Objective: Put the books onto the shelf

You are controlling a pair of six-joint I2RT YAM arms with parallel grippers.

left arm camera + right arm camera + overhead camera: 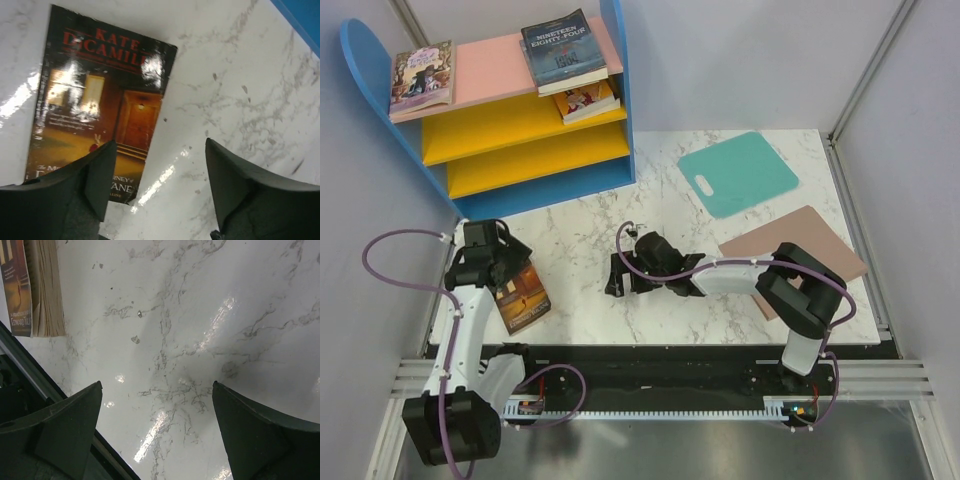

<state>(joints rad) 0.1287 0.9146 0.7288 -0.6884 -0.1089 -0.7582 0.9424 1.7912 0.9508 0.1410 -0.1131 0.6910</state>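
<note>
Both my left fingers [95, 175] and right fingers [65, 430] stand apart, and this flat book [100, 100] at ten o'clock may skid across the bench [240, 100] if I pinch.

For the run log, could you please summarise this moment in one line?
shelf: three books | table: one brown book | left fingers: open above it | right fingers: open, empty

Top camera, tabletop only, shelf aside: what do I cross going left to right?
Brown book → right gripper → teal mat → pink mat.
</note>
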